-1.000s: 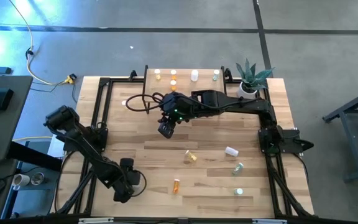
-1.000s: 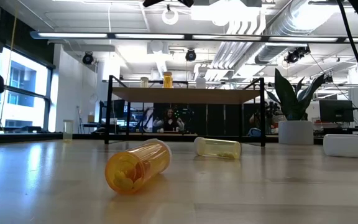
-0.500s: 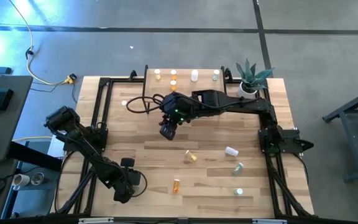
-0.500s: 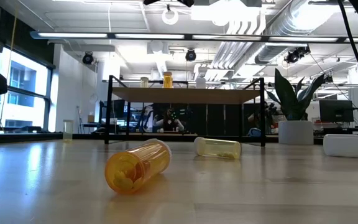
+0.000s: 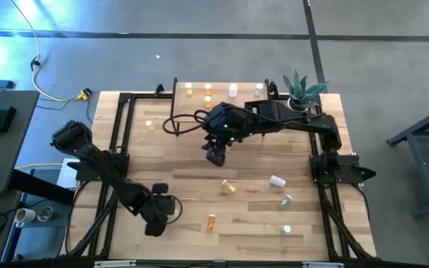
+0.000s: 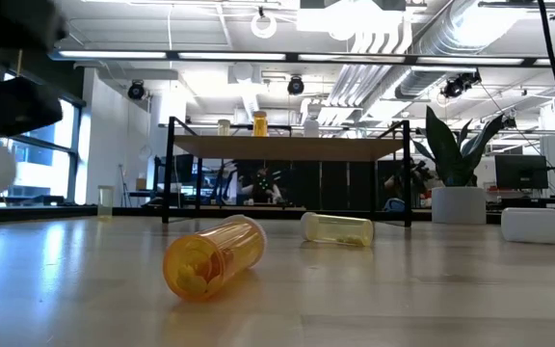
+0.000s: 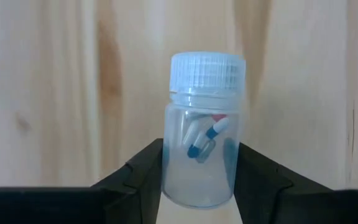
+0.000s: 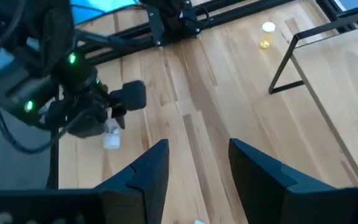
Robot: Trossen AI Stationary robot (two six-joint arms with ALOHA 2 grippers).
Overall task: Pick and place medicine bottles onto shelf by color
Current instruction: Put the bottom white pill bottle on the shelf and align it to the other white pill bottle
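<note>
The light-wood plank tabletop carries a low light-wood shelf on thin black legs at its far edge, where several small bottles stand, with more lying loose near the front. Above the middle hangs the right tool, fingers parted and empty. Near the front-left, the left tool is clamped on a clear white-capped pill bottle.
</note>
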